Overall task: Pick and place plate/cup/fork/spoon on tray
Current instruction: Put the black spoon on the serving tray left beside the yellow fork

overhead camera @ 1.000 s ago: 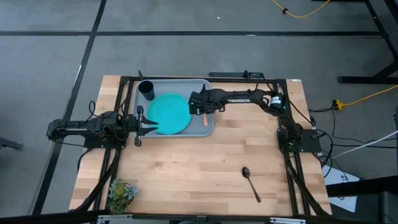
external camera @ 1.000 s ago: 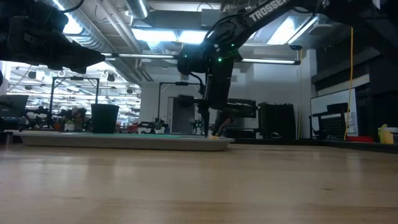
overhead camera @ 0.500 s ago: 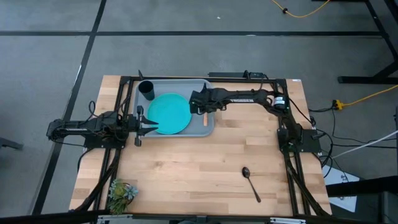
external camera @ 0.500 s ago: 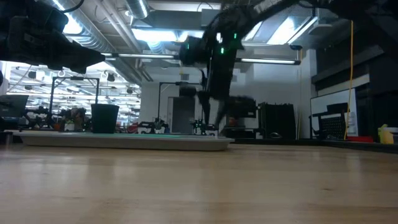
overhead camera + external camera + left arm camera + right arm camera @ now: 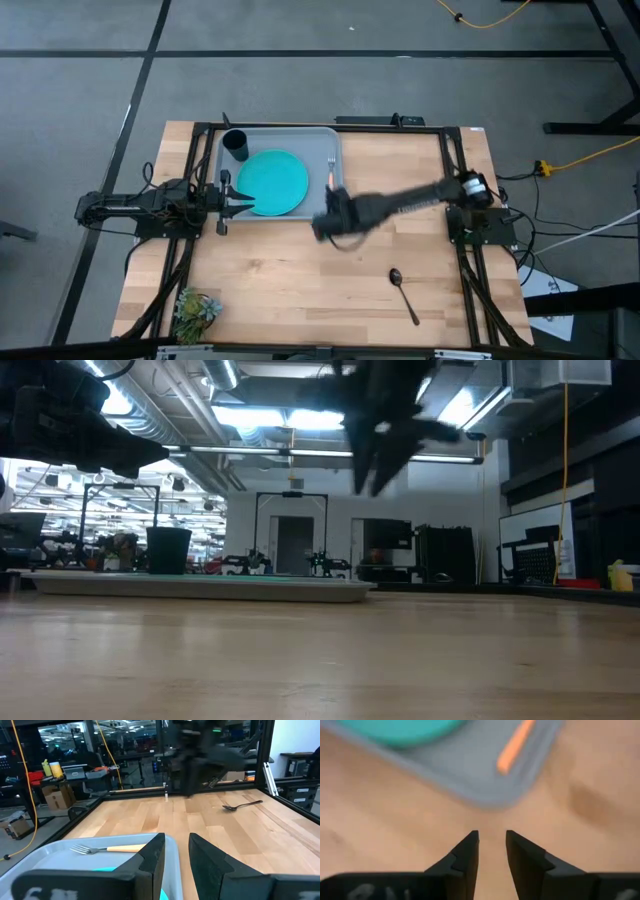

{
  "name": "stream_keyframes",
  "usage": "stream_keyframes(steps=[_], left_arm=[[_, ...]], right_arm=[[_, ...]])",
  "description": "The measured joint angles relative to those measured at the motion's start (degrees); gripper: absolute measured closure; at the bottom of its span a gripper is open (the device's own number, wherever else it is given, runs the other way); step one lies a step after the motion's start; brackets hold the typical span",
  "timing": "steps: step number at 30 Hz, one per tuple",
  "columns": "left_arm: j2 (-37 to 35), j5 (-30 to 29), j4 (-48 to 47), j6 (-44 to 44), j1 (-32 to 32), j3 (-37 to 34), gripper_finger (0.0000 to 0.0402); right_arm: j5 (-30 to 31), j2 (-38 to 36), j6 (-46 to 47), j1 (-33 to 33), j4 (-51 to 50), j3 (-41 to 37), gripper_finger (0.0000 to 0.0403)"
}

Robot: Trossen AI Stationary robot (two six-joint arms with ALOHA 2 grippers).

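Right gripper [image 5: 330,226] hangs over bare tabletop [image 5: 300,280] just off the tray [image 5: 335,212] edge, jaws slightly parted, empty. Fork [image 5: 331,172] lies inside the tray; spoon [image 5: 403,292] well apart on open wood.

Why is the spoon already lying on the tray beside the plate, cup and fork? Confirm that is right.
Not right. In the high view the spoon lies on the bare table, apart from the tray. Only the plate, cup and fork are on the tray.
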Motion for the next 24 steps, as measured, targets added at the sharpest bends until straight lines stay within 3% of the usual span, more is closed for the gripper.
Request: stream_keyframes(steps=[7,10,24], left_arm=[[0.0,0.0,0.0,0.0,0.0,0.0,0.0321],[0.0,0.0,0.0,0.0,0.0,0.0,0.0321],[0.0,0.0,0.0,0.0,0.0,0.0,0.0321]], right_arm=[[-0.9,0.1,19.8,13.0,-6.8,-0.1,0.0299],[-4.5,0.1,25.1,16.9,-7.6,-0.4,0.0299],[-14.2,0.4,41.4,26.7,-12.1,-2.2,0.0299]])
